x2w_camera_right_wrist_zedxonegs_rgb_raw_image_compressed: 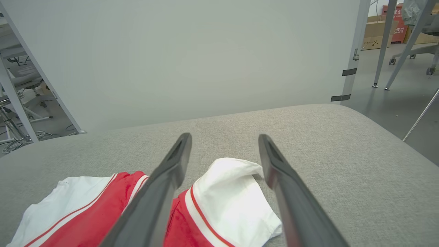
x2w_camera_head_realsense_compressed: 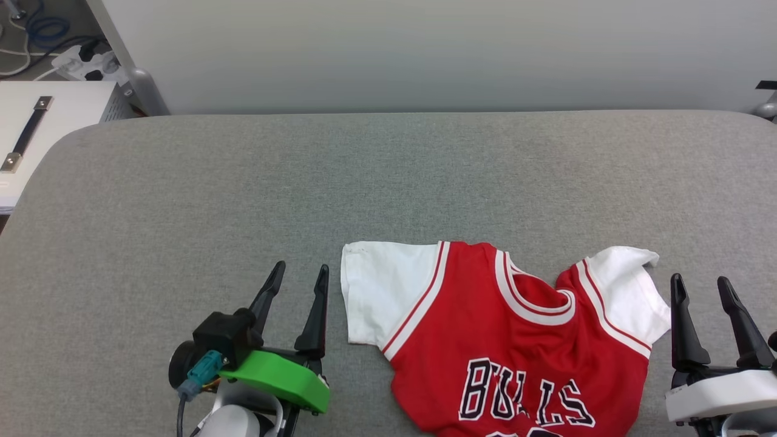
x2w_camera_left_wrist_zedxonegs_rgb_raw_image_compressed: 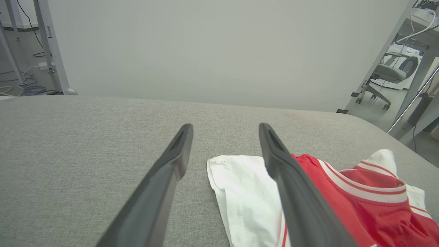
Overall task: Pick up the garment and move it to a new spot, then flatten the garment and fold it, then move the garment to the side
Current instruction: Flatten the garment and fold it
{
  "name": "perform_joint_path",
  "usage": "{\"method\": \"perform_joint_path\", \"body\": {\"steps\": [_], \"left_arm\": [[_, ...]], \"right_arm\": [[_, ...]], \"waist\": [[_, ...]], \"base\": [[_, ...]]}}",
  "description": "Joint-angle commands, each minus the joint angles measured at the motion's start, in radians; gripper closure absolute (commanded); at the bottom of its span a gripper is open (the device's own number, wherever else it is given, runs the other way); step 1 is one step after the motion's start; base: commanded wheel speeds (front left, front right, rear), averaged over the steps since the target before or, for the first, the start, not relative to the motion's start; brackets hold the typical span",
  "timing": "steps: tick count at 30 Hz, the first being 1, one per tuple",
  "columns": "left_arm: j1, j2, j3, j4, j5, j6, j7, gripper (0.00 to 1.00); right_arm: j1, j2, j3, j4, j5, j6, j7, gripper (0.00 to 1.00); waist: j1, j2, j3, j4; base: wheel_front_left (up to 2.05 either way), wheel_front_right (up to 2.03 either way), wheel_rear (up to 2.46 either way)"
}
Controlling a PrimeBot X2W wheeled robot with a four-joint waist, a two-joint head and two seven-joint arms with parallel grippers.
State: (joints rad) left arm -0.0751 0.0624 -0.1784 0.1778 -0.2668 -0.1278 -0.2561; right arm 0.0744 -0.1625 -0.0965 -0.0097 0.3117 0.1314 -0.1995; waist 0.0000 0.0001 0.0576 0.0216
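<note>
Red jersey-style shirt [x2w_camera_head_realsense_compressed: 516,340] with white short sleeves, white-and-red striped trim and black "BULLS" lettering, spread front-up on the grey woven-fabric tabletop [x2w_camera_head_realsense_compressed: 388,182], close to the near edge and right of centre, lower part cut off by the head view's bottom edge. Sleeve on the robot's left [x2w_camera_head_realsense_compressed: 382,291] flat and smooth; sleeve on the robot's right [x2w_camera_head_realsense_compressed: 625,291] rumpled, its end curled upward. Left gripper [x2w_camera_head_realsense_compressed: 302,267], long dark fingers on a green mount [x2w_camera_head_realsense_compressed: 279,376], just beside the flat sleeve without touching it, fingers spread apart, nothing between them. Right gripper [x2w_camera_head_realsense_compressed: 700,278], on a white mount [x2w_camera_head_realsense_compressed: 722,394], just beside the rumpled sleeve, likewise parted and empty. Beyond the tabletop, a pale grey panel [x2w_camera_head_realsense_compressed: 425,54]; at far left, a white cabinet with a dark strap handle [x2w_camera_head_realsense_compressed: 27,130].
</note>
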Motion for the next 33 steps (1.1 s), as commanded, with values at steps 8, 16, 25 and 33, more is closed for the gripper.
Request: {"method": "perform_joint_path", "body": {"steps": [8,16,25,33], "left_arm": [[-0.168,0.111,-0.080,0.071,-0.099,-0.003,0.112,0.00],[-0.466,0.264,-0.252,0.113,-0.251,-0.003,0.637,0.00],[-0.623,0.300,-0.280,0.201,-0.366,0.005,1.064,0.00],[-0.637,0.328,-0.291,0.272,-0.344,0.017,1.078,0.00]], "right_arm": [[-0.041,0.005,-0.013,-0.011,-0.014,-0.001,-0.001,0.00],[-0.085,0.044,-0.070,-0.033,-0.048,-0.001,0.030,0.00],[-0.129,0.066,-0.042,-0.048,-0.062,-0.001,0.034,0.00],[-0.155,0.076,-0.031,-0.034,-0.070,-0.001,0.019,0.00]], "waist": [[0.0000,-0.0001,0.069,-0.061],[0.0000,-0.0001,0.152,-0.095],[0.0000,-0.0001,0.226,-0.145],[0.0000,-0.0001,0.272,-0.180]], "base": [[0.00,0.00,0.00],[0.00,0.00,0.00],[0.00,0.00,0.00],[0.00,0.00,0.00]]}}
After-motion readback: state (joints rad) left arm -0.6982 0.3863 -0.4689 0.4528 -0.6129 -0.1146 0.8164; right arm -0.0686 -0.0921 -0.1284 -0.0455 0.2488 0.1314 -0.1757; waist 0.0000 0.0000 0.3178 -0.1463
